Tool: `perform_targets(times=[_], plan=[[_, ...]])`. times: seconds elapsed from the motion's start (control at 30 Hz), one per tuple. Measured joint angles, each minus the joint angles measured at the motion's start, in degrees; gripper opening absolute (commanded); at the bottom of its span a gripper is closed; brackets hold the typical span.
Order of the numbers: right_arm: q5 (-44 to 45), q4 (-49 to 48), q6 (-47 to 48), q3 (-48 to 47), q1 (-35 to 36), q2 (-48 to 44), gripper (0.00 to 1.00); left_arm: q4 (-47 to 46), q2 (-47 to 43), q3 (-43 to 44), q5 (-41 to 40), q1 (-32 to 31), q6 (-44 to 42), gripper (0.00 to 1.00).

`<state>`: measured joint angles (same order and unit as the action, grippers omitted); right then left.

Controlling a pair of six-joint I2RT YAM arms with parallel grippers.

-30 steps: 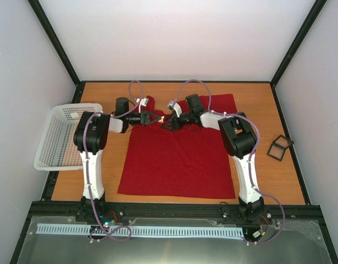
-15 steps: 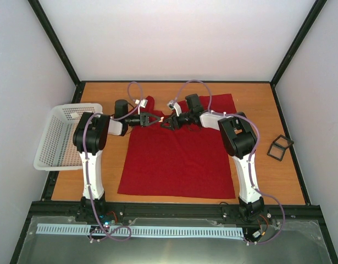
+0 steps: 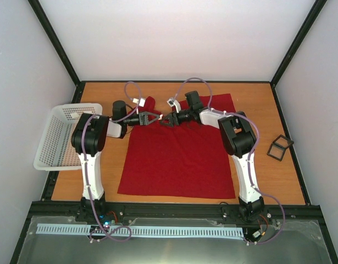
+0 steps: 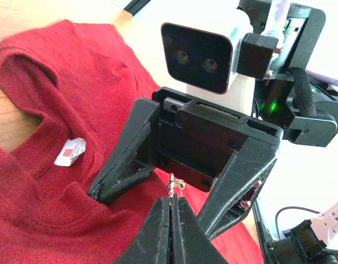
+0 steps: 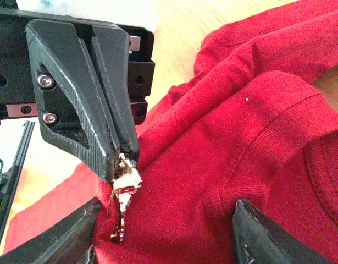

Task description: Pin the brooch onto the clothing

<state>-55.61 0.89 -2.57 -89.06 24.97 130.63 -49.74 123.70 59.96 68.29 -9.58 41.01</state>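
Observation:
The red T-shirt [image 3: 177,157] lies flat on the table, its collar and white label [image 4: 70,152] at the far side. My left gripper [image 3: 156,117] is shut on a small gold and red brooch [image 4: 176,185], held just above the shirt near the collar; the brooch also shows in the right wrist view [image 5: 125,184]. My right gripper [image 3: 169,120] faces the left one, tip to tip. It is open, with its fingers [image 4: 122,176] spread on both sides of the brooch and over a raised fold of red fabric [image 5: 201,181].
A white mesh basket [image 3: 61,135] stands at the table's left edge. A small black square frame [image 3: 280,147] lies on the wood at the right. Black cage posts stand at the table's far corners.
Both grippers have risen slightly. The left one still holds the brooch.

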Motion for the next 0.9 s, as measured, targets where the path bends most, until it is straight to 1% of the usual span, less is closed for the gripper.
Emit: perform_targets(times=[0.27, 0.6, 0.7, 0.9], plan=[[-2.4, 0.4, -2.0, -1.6, -0.3, 0.7, 0.58, 0.9, -3.3, -1.8, -2.7, -0.3, -5.1, 0.01], [-3.1, -0.3, -7.6, -1.9, -0.9, 0.8, 0.57, 7.8, -7.0, -2.0, -7.7, -1.6, -15.3, 0.01], [-3.1, -2.0, -10.2, -1.4, -1.1, 0.8, 0.58, 9.0, -8.0, -2.1, -9.4, -1.9, -17.3, 0.01], [-2.4, -9.6, -16.4, 2.7, -1.1, 0.8, 0.58, 10.4, -8.8, -3.1, -12.4, -2.5, -19.0, 0.01]])
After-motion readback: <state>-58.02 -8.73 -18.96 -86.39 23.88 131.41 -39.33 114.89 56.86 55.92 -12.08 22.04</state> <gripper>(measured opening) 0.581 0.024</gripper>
